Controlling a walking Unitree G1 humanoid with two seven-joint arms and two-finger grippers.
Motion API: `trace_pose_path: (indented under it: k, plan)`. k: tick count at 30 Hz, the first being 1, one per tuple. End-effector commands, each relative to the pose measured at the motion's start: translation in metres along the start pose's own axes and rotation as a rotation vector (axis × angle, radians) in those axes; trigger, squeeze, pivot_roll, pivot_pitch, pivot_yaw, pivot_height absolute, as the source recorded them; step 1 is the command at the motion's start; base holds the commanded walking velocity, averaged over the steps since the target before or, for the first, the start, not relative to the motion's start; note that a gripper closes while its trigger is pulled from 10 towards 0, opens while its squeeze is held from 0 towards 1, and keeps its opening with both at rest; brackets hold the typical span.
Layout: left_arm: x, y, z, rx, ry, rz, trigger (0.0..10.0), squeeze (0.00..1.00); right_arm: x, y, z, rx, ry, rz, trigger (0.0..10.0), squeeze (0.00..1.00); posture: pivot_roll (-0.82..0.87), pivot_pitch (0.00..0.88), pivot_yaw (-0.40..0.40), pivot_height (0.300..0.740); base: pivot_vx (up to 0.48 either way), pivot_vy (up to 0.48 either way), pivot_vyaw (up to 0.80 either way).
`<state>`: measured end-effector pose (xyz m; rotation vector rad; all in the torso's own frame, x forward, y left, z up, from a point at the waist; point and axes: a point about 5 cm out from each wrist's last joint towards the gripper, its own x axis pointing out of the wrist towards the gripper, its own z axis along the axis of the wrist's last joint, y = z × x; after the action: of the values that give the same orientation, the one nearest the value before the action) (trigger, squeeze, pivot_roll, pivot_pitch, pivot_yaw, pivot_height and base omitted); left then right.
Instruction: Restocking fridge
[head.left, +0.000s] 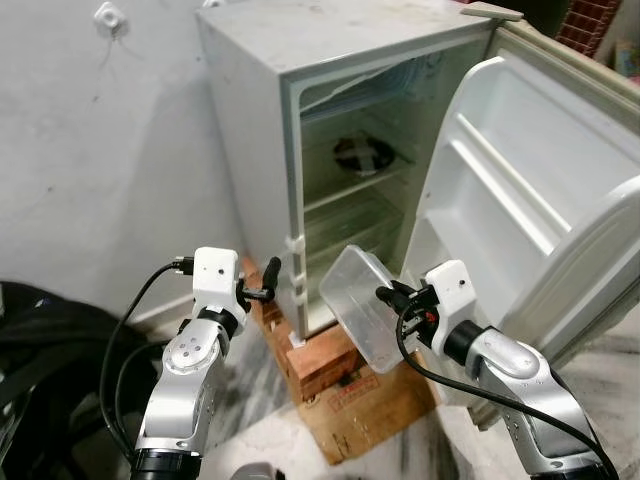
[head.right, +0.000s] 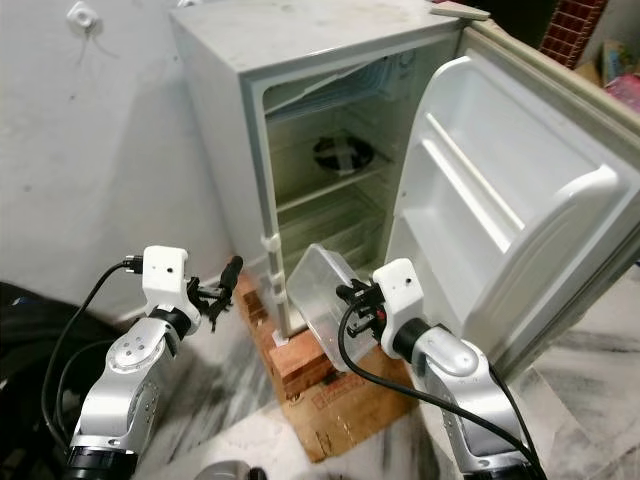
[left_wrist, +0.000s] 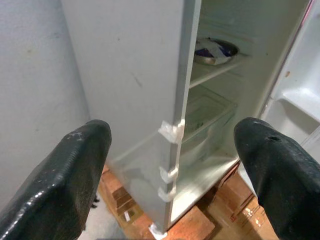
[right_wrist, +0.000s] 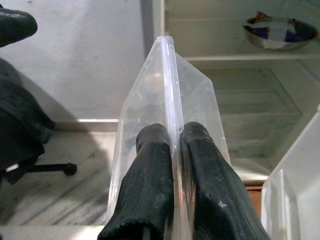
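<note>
A small white fridge (head.left: 250, 120) stands with its door (head.left: 520, 180) swung wide to the right. On its upper shelf sits a metal bowl (head.left: 360, 153) with dark contents. A clear empty plastic container (head.left: 360, 300) hangs tilted before the lower opening, and my right gripper (head.left: 385, 293) is shut on its rim. In the right wrist view both fingers (right_wrist: 150, 165) pinch the container's thin edge (right_wrist: 167, 80). My left gripper (head.left: 262, 282) is open and empty beside the fridge's left front edge, level with the white hinge clips (left_wrist: 172, 131).
The fridge rests on wooden blocks and flattened cardboard (head.left: 345, 385) on a marble floor. A clear drawer (head.left: 350, 228) fills the lower compartment. A black chair with dark cloth (head.left: 40, 340) stands at my left by the grey wall.
</note>
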<state>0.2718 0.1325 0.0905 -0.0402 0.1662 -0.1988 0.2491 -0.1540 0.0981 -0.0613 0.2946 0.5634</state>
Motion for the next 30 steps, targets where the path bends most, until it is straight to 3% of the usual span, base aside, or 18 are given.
trace_pose_path:
  k: [1,9,15,17,23,24,25,27,30]
  plan:
    - [0.000,0.003,0.001,0.003,0.001,0.010,10.0,0.00,0.002,-0.001,0.004,-0.008,-0.018,0.002,10.0,0.00,0.00,0.000,0.024,0.740,0.409,0.000,0.00]
    - [0.001,0.002,0.001,-0.006,0.003,0.021,10.0,0.00,0.001,-0.001,0.003,-0.009,-0.023,0.019,10.0,0.00,0.00,0.000,0.025,0.740,0.086,0.000,0.00]
    - [0.002,0.002,0.001,-0.010,0.003,0.026,10.0,0.00,0.001,-0.014,0.003,-0.002,-0.020,-0.032,10.0,0.00,0.00,0.000,0.022,0.740,0.000,0.000,0.00]
    - [0.002,0.001,0.001,-0.012,0.003,0.030,10.0,0.00,0.003,-0.027,0.004,0.009,-0.021,-0.069,10.0,0.00,0.00,0.000,0.021,0.740,0.000,0.000,0.00]
    - [0.002,0.002,0.001,-0.011,0.006,0.029,10.0,0.00,0.006,-0.045,0.004,0.049,-0.022,-0.137,10.0,0.00,0.01,0.000,0.019,0.740,0.000,0.000,0.00]
    - [0.002,0.002,0.001,-0.009,0.011,0.032,10.0,0.00,0.007,-0.058,0.004,0.071,-0.029,-0.208,10.0,0.00,0.01,0.000,0.019,0.740,0.000,0.000,0.00]
    - [0.002,0.002,0.001,-0.009,0.011,0.032,10.0,0.00,0.007,-0.058,0.004,0.071,-0.029,-0.208,10.0,0.00,0.01,0.000,0.019,0.740,0.000,0.000,0.00]
    - [0.002,0.003,0.000,-0.008,0.016,0.036,10.0,0.00,0.005,-0.076,0.005,0.094,-0.036,-0.317,10.0,0.00,0.02,0.000,0.019,0.740,0.000,0.000,0.00]
    - [0.002,0.004,-0.001,-0.008,0.025,0.040,10.0,0.00,0.004,-0.089,0.009,0.122,-0.054,-0.372,10.0,0.00,0.02,0.000,0.021,0.740,0.000,0.000,0.00]
